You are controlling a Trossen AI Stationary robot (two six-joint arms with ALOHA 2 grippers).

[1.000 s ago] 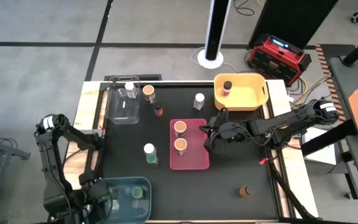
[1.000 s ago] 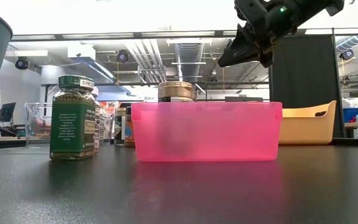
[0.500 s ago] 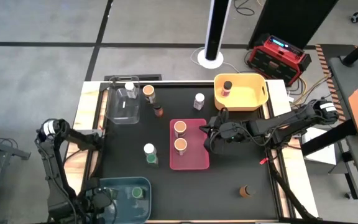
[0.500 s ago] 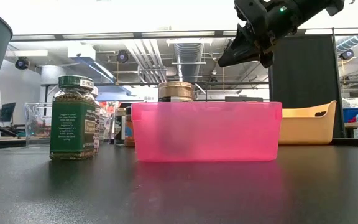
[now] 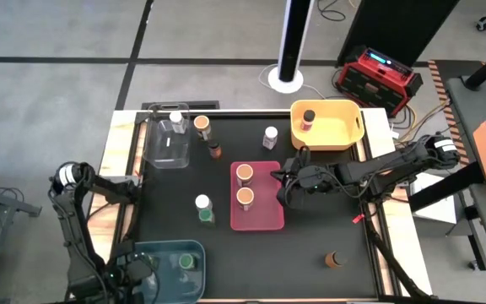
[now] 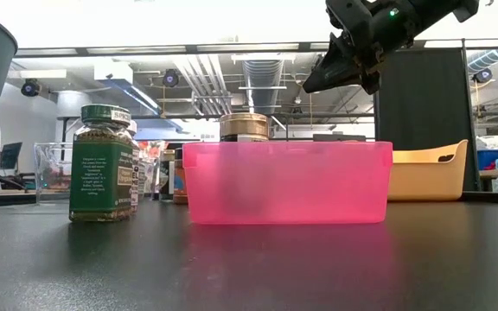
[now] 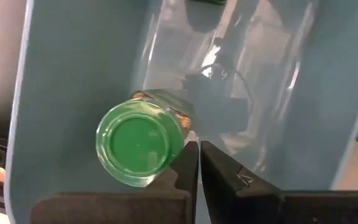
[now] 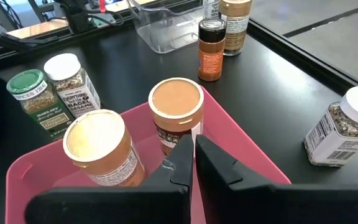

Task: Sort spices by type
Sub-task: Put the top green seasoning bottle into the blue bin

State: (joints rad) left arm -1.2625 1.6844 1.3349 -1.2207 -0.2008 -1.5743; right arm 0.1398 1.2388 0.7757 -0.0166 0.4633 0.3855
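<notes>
The white-lidded jar point(image 8: 72, 84) label reads "EVERYTHING BAGEL SESAME"; the green-lidded jar point(image 8: 35, 99) shows "SPICES" and "TRADER JOE'S".

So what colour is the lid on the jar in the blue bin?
Green: the small round-lidded spice jar shows best in the left wrist view.

We've got spice jars scattered all over. Two orange-lidded jars point(image 5: 245, 186) stand upright in the pink bin point(image 5: 268, 221). A dark-lidded jar point(image 5: 308, 117) sits in the yellow bin point(image 5: 348, 135), and a green-lidded jar point(image 7: 140, 145) is in the blue bin point(image 5: 154, 253). Just left of the pink bin, a white-lidded jar point(image 5: 202, 203) and a green-capped one point(image 5: 206, 216) stand side by side. Up top we see a white-lidded jar point(image 5: 270, 136), an orange-topped jar point(image 5: 202, 126), a small dark-capped jar point(image 5: 215, 150) and another white one point(image 5: 176, 121). One brown-lidded jar point(image 5: 333, 259) sits alone near the front right.
</notes>
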